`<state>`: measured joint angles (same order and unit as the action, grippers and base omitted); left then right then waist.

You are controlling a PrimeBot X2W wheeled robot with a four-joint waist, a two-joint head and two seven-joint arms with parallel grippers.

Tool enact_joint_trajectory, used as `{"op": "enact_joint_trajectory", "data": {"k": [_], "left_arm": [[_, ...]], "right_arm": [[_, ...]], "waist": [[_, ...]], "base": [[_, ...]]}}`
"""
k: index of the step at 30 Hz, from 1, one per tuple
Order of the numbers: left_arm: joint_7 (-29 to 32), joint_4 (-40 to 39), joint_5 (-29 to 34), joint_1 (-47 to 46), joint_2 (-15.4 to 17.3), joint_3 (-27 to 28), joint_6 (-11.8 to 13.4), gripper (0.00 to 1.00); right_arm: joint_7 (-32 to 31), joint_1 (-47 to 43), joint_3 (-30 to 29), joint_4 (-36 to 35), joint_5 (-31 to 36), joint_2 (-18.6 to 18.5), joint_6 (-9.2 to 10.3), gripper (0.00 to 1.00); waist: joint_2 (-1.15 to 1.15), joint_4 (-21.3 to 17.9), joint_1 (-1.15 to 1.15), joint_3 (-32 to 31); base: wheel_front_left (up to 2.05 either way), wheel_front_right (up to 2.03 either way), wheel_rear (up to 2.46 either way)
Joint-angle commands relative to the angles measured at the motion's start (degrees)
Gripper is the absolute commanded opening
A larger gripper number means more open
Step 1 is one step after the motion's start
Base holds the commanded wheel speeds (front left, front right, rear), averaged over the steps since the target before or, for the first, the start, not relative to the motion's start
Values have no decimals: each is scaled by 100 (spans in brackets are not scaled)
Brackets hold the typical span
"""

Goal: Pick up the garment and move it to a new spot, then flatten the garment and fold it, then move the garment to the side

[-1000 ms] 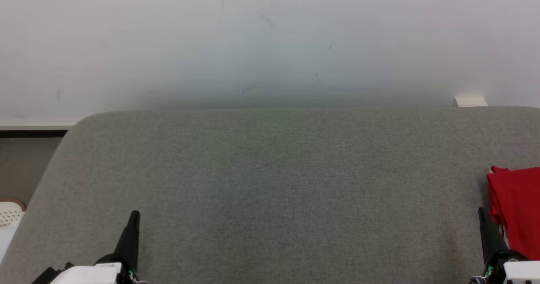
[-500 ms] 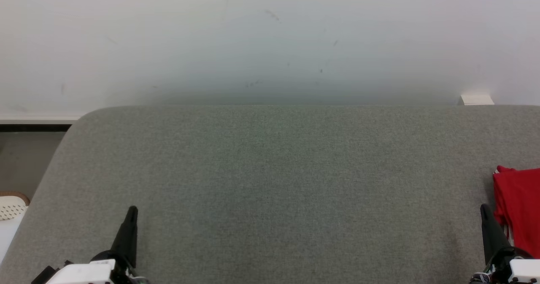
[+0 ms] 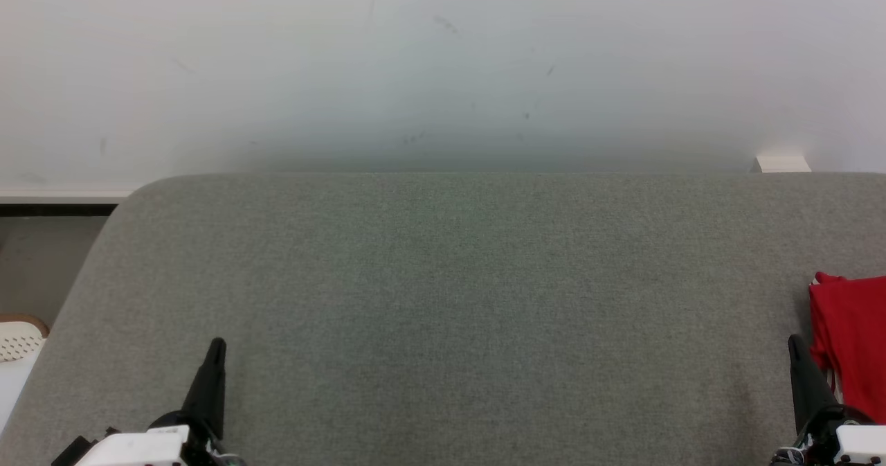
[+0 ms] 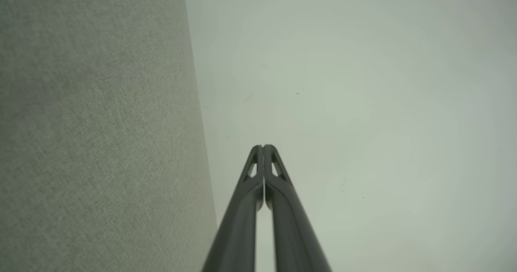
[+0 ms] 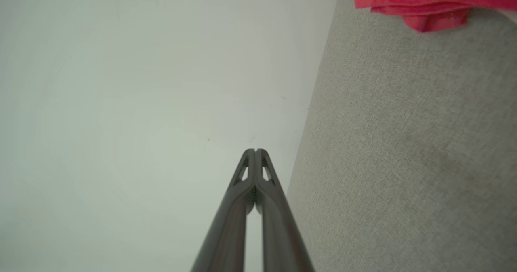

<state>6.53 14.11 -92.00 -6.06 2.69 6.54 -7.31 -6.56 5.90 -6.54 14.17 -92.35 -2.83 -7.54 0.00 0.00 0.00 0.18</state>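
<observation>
Head view takes in a pale wall (image 3: pixel 443 57) far beyond both pincers, and below it the grey fabric surface (image 3: pixel 443 300), which spreads bare between them.

The red garment (image 3: pixel 855 341) lies on that surface just to the outer side of the right pincer (image 3: pixel 794 345), and its near edge seems to meet the finger's outline. In the right wrist view it sits ahead of the tips and off to their right, apart from them, with layered edges that suggest a fold. It runs out past the picture's border, so how close it lies to the surface's edge cannot be told.

The right pincer is closed, tips pressed together and empty. The left pincer (image 3: pixel 216 347) is closed and empty too, well apart from the cloth, across the bare stretch.

The risks, as I judge them:
- A sideways swing of the right arm could catch the cloth's near edge and drag the layers apart.
- Reaching in with the tips together would shove the cloth, not grasp it, perhaps toward an edge that is out of sight.
- Pinching only the top layer would let the rest fall open.

Outward of the left pincer sits a white perforated basket (image 3: pixel 17 341), low enough that an elbow could clip it. A small white block (image 3: pixel 782 164) stands far ahead of the right pincer, out of harm's way.
</observation>
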Motion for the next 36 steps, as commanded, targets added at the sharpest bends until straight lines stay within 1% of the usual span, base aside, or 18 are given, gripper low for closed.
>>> {"op": "enact_joint_trajectory", "data": {"k": [1,36], "left_arm": [[23,-6,-76,-46,36,11,-35,0],[22,-7,-77,-45,36,10,-35,0]], "right_arm": [[-21,68,-24,-27,-5,-7,10,0],[-22,68,-25,-27,-3,-6,10,0]], "waist": [[0,0,0,0],[0,0,0,0]], "base": [[0,0,0],[0,0,0]]}}
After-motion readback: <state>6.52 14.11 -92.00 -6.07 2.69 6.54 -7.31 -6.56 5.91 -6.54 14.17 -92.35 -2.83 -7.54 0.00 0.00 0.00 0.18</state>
